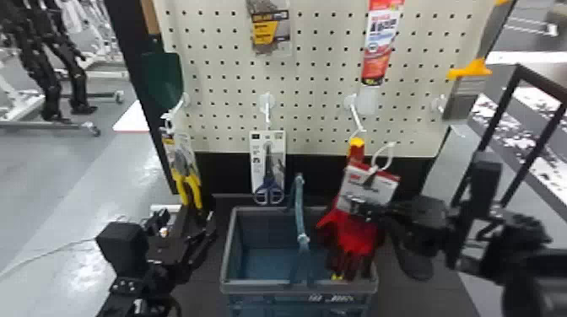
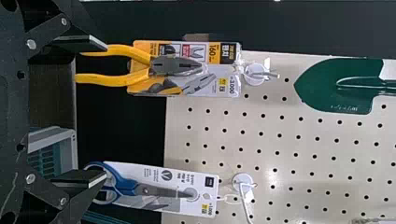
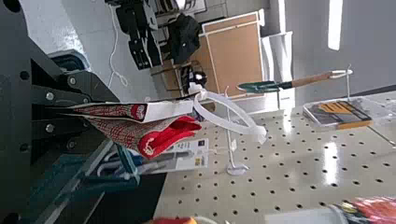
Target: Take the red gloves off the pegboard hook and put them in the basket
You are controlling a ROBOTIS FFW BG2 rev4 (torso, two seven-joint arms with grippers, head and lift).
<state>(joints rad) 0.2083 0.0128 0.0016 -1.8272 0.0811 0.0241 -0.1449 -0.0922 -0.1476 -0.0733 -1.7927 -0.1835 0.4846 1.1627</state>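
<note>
Where the right gripper [image 1: 363,210] closes: clamped on the red gloves [image 1: 358,236], beneath their white card [image 1: 367,187]; it comes in from the robot's right, so the load lies right at its tips, with no reach left to make.

Gloves' long axis: close to upright, cuffs and card above, glove fingers trailing downward, leaning a little; a hanging bundle that will probably swing if hurried.

Left gripper [image 2: 106,111]: released, its two tips apart with nothing between them, to the left of the basket and near the yellow-handled pliers [image 2: 112,80]; the farther hand from the gloves, and I judge it isn't needed.

Basket [image 1: 295,288]: below the gloves, which overlap its right-hand part in the head view; how high they hang above it, I cannot tell. The coming move seems mainly downward, easing slightly left so the glove fingers drop inside the right wall.

Basket handle [image 1: 300,210]: standing up just left of the gloves; too much leftward travel could drape them over it.

Tag loop [image 1: 382,156]: apart from the hook [image 1: 356,118], so the lifting-off looks done and lowering is the step in hand.

Pegboard [image 1: 312,88]: behind it all, with another red-and-yellow item [image 1: 356,149] hanging from a different hook; best kept well away from on the descent.
</note>
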